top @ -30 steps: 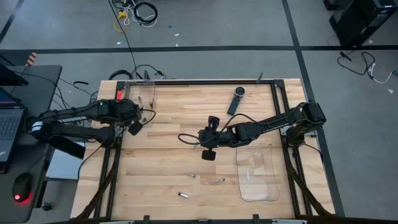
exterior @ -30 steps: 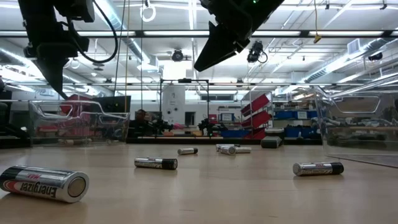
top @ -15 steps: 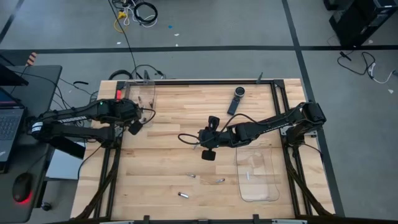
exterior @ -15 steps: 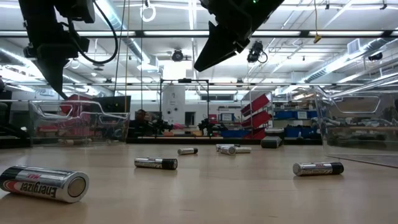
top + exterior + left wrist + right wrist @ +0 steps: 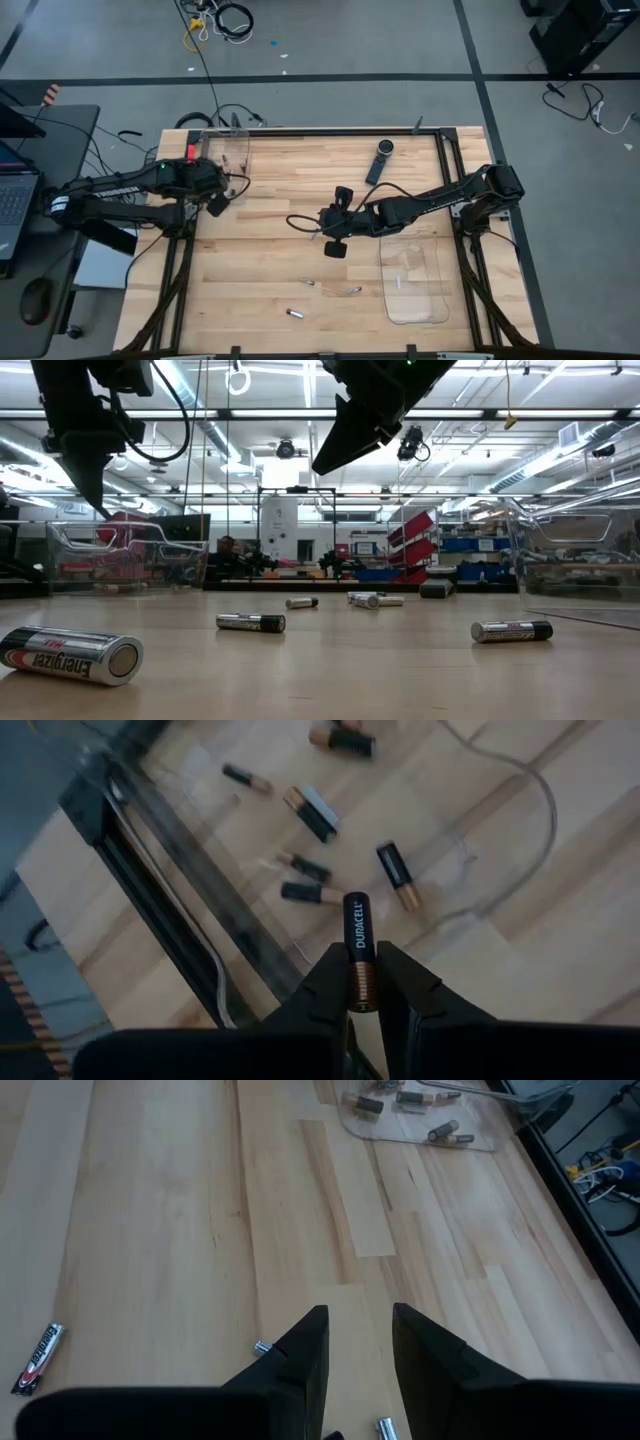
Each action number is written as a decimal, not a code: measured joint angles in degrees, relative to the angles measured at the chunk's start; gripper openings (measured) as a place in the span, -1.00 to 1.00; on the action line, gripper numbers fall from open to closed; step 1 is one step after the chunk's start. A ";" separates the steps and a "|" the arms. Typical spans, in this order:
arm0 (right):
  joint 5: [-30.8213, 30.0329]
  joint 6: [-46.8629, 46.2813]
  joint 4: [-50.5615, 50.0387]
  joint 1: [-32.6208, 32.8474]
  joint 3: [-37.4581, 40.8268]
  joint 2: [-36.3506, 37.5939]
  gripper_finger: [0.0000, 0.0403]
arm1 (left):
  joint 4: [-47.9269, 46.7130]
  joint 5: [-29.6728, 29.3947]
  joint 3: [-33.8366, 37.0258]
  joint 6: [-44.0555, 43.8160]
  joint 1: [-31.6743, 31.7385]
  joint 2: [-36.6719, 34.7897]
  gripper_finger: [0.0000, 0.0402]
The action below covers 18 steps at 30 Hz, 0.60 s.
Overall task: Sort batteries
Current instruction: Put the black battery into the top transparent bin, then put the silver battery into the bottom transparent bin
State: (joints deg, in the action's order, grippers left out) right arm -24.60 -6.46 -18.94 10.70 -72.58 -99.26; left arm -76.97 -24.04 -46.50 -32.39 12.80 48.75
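The light wooden plank table [image 5: 280, 190] sits in a black frame. Just beside the left claw [image 5: 215, 205], at the far left corner, a clear plastic tray [image 5: 232, 150] rests on the boards. A second clear tray [image 5: 415, 280] lies near the right claw [image 5: 326, 222], on its front right side. Behind that claw, by the far edge, lies a long black remote [image 5: 379, 160]. In front of it, loose batteries [image 5: 309, 282] lie scattered and apart on the bare wood.

a long black remote-like device [image 5: 379, 160] lies near the far edge of the wooden tabletop [image 5: 290, 255]. one clear tray [image 5: 415, 283] sits at the right edge, another clear tray [image 5: 232, 152] in the far left corner.
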 joint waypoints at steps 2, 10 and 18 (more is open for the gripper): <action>0.00 0.00 0.00 -0.02 0.00 0.00 -0.51 | 0.94 -1.37 0.00 0.69 0.00 0.00 -0.83; 0.00 -0.02 0.00 -0.01 0.00 0.00 -0.51 | 0.99 -2.00 0.00 0.71 0.00 0.02 -0.58; 0.00 -0.02 0.02 -0.01 0.00 0.00 -0.51 | 2.59 -4.21 0.00 1.10 0.00 0.02 -0.46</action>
State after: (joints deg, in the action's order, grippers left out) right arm -24.60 -6.48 -18.92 10.69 -72.58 -99.26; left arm -74.38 -28.26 -46.50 -31.29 12.80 48.77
